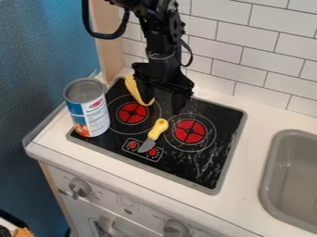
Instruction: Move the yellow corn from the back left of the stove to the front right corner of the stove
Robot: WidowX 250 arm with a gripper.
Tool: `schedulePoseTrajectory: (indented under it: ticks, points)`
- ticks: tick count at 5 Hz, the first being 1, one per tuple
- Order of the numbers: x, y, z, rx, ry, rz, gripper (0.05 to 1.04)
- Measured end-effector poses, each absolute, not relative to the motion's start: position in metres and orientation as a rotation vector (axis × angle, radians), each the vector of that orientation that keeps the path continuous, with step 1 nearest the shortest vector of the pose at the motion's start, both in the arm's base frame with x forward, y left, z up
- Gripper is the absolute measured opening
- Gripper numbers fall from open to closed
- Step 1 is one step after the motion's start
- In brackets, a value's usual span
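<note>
The black gripper (163, 102) hangs over the back of the black stovetop (217, 173), its fingers apart and open. A curved yellow thing, perhaps a banana (132, 88), lies at the left finger, close to the back-left burner; whether they touch I cannot tell. In front of the gripper, between the two red burners, lies a small knife (158, 128) with a yellow handle and a grey blade pointing toward the front knobs.
A tall can (88, 109) with a blue and white label stands upright at the stovetop's left edge. To the right is a grey sink (269, 178). White wall tiles (260, 51) rise behind the counter, and a wooden post stands at the back left.
</note>
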State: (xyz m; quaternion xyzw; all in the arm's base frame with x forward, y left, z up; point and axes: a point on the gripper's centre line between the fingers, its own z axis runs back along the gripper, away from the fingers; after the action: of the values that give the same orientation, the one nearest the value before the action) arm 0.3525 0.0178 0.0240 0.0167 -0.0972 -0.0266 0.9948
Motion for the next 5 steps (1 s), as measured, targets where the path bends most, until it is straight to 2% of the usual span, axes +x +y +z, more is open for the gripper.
schedulePoseTrajectory:
  ticks: [1,3,5]
  points:
    - [0.35,0.018,0.013,0.028,-0.164,-0.047,0.999]
    - [0.355,0.041,0.014,0.019,-0.19,0.156,0.999]
    - [0.361,0.081,0.017,0.089,-0.138,0.524,0.999]
